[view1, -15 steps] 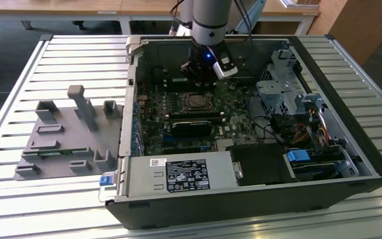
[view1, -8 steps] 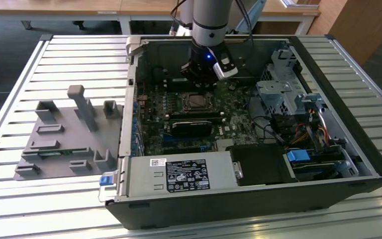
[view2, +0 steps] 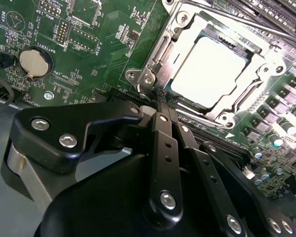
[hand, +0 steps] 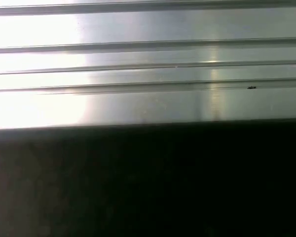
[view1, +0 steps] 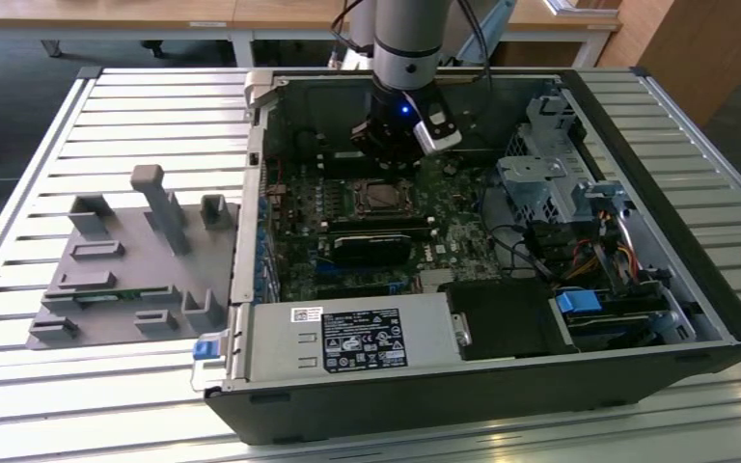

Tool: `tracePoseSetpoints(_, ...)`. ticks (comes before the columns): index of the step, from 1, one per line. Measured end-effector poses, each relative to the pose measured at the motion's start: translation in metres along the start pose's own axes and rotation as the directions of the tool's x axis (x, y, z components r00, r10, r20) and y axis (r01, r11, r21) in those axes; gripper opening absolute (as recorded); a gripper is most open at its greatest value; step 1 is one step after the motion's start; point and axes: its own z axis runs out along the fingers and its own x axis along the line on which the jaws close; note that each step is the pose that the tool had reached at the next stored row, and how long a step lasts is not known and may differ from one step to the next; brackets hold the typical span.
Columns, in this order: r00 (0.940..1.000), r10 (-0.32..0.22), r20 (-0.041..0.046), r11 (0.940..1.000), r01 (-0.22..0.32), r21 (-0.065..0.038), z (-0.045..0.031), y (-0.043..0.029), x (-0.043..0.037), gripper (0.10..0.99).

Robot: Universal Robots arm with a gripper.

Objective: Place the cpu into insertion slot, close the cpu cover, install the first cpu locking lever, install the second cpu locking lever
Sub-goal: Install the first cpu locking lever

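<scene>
Gripper: the black gripper (view2: 160, 101) is clenched, its 2 fingers (view2: 163, 148) pressed together with nothing between them; the tips sit just beside the corner of the socket, touching or nearly touching the silver hinge there, which I cannot tell apart. In the exterior view the gripper (view1: 390, 159) hangs inside the open case, just beyond the socket's far edge.
Cpu: the pale silvery cpu (view2: 209, 71) lies flat in the socket, seated, its top showing through the cut-out.
Cpu cover: the cpu cover (view2: 259, 64) is folded down around the chip, framing it on all sides.
Insertion slot: the insertion slot (view1: 380, 197) sits mid-board, just near of the gripper in the exterior view.
Locking lever: a thin metal locking lever (view2: 227, 12) runs along the socket's far side.
Motherboard: the green motherboard (view2: 98, 44) carries a round coin battery (view2: 33, 60) well apart from the socket.
Case: the open computer case (view1: 474, 386) rests on a slatted metal table (view1: 151, 96).
Fixture: a grey fixture tray (view1: 126, 270) lies on the exterior view's left, beside the case.
</scene>
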Motion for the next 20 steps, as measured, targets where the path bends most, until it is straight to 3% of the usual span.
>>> tracePoseSetpoints(6,1.0000,0.000,-0.0007,1.0000,0.000,0.004,-0.0118,0.0003,0.0000,0.106)
tracePoseSetpoints(20,1.0000,0.000,-0.0006,1.0000,0.000,0.007,-0.0123,-0.0033,-0.0002,0.106)
